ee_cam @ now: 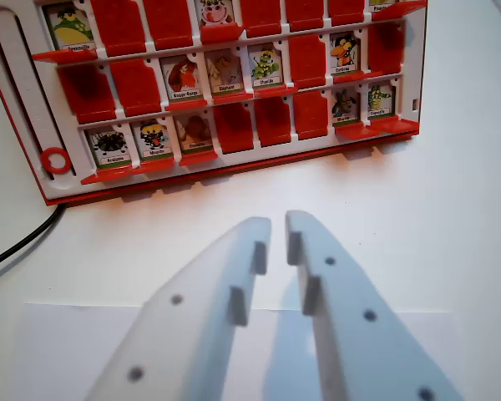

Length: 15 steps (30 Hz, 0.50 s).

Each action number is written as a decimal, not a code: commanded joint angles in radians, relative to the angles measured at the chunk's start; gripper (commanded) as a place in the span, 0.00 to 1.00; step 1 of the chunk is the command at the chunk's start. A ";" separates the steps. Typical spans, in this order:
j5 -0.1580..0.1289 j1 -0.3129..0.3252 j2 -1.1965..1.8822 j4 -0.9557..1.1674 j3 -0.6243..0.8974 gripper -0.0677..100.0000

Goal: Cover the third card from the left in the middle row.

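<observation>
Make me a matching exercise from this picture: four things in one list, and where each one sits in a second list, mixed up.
Things:
1. gripper
2. red ring
3. black cable
4. orange-and-black animal card

Places:
A. lower left, off the board
B. middle row, toward the wrist view's right
C. bottom centre, foreground
D. slot on the board's left side

Pairs: 1-C, 2-D, 3-A, 4-B

Board [234,167] standing on tabletop [451,217], filling upper part of wrist view. Cards [225,71] standing in three rows on board. Ring [56,159] sitting at board's left edge. Cable [21,242] trailing off board's left corner. Claw [278,230] hovering before board.
</observation>
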 commanded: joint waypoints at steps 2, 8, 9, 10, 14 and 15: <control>0.008 -0.005 0.002 0.000 -0.057 0.02; 0.011 -0.003 0.002 0.008 -0.057 0.02; 0.011 -0.003 0.002 0.008 -0.057 0.02; 0.011 -0.003 0.002 0.006 -0.057 0.02; 0.009 -0.003 0.002 0.002 -0.057 0.02; 0.011 -0.003 0.002 0.003 -0.057 0.02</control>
